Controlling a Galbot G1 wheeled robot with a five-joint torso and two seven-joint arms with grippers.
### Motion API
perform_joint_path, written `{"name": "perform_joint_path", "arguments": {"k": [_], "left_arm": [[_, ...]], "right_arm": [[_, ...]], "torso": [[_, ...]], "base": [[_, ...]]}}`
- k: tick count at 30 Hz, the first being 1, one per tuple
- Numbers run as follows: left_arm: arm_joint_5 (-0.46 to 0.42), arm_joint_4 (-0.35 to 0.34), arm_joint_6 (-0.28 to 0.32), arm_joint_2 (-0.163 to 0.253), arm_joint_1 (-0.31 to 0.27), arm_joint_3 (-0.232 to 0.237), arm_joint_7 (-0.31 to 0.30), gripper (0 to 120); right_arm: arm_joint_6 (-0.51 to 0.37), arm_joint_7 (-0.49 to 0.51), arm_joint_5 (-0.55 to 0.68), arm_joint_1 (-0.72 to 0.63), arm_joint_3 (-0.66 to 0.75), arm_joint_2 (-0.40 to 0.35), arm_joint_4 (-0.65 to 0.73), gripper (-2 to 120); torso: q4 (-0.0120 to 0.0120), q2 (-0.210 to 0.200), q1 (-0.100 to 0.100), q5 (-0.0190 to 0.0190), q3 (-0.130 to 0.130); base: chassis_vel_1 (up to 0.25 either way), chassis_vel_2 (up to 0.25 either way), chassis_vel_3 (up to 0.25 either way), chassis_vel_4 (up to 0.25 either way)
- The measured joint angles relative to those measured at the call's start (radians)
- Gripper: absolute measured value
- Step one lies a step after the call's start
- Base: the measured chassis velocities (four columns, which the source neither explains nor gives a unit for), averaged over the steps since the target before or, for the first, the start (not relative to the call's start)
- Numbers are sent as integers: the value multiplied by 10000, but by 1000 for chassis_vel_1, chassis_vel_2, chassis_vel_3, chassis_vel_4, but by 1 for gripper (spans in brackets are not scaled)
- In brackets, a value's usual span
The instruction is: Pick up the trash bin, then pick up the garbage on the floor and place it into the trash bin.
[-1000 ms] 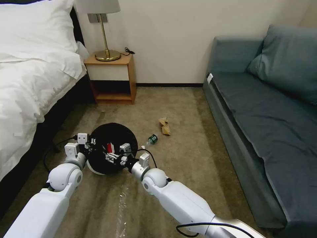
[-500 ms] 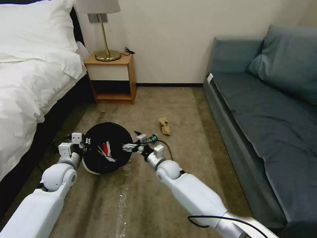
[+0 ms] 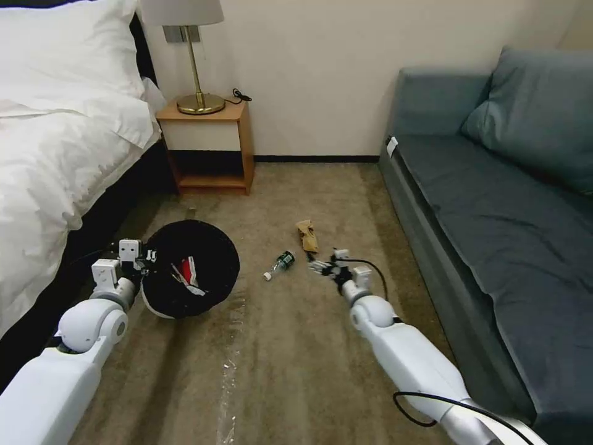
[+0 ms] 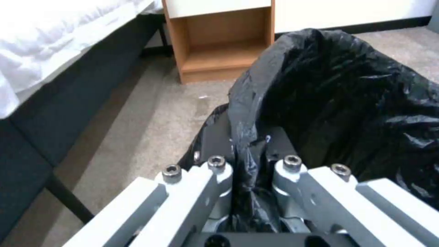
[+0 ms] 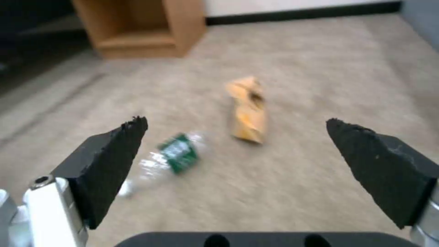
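Your left gripper [image 3: 137, 262] is clamped on the left rim of the trash bin [image 3: 191, 269], pinching the black bag [image 4: 338, 99] between its fingers, and since a second ago it has carried the bin a little toward the bed [image 3: 55, 154]. A red-and-white wrapper [image 3: 185, 275] lies inside the bin. Your right gripper [image 3: 325, 264], which was over the bin's mouth a second ago, has swung out to the bin's 3 o'clock. It now hovers with jaws wide apart over the carpet [image 3: 290, 352]. The bottle [image 3: 281, 262] lies at its 9 o'clock and the brown paper [image 3: 307, 235] at its 11 o'clock.
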Motion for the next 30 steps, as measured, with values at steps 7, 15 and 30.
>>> {"name": "perform_joint_path", "arguments": {"k": [7,15,30], "left_arm": [[-149,-53,-12,437,99,-174,26,6],[-260,-180,-23,599,171,-299,20,6],[-259,-455,-40,749,250,-234,-123,6]], "right_arm": [[-156,-37,58,-125,350,-269,-123,100],[-11,-530,-194,-126,665,-150,-985,100],[25,-652,-229,-464,712,-190,-719,100]], "torso": [[0,1,0,-1,0],[1,1,0,0,0],[0,1,-1,-1,-1]], "base": [[0,0,0,0],[0,0,0,0],[-2,4,4,-3]]}}
